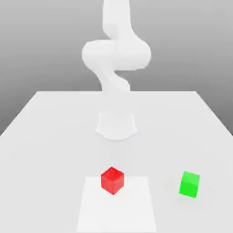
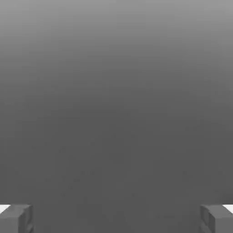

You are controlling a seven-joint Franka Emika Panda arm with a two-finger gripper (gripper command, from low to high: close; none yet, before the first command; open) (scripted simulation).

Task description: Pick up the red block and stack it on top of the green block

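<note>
The red block (image 1: pixel 112 180) rests on the white table (image 1: pixel 50 136) near the front, on a slightly lighter square patch (image 1: pixel 117 209). To the exterior view's right of it, apart from it, the green block (image 1: pixel 189 184) also sits on the table. The white arm (image 1: pixel 116 57) rises at the back, bent above its base (image 1: pixel 116 125), far from both cubes. In the hand view my gripper (image 2: pixel 116 219) is open: two grey fingertips (image 2: pixel 17 218) stand wide apart with nothing between them, in front of plain grey background.
The table's far edge (image 1: pixel 116 92) runs behind the arm's base, and its side edges slant outward toward the front. Bare table surface lies between the two cubes and around them.
</note>
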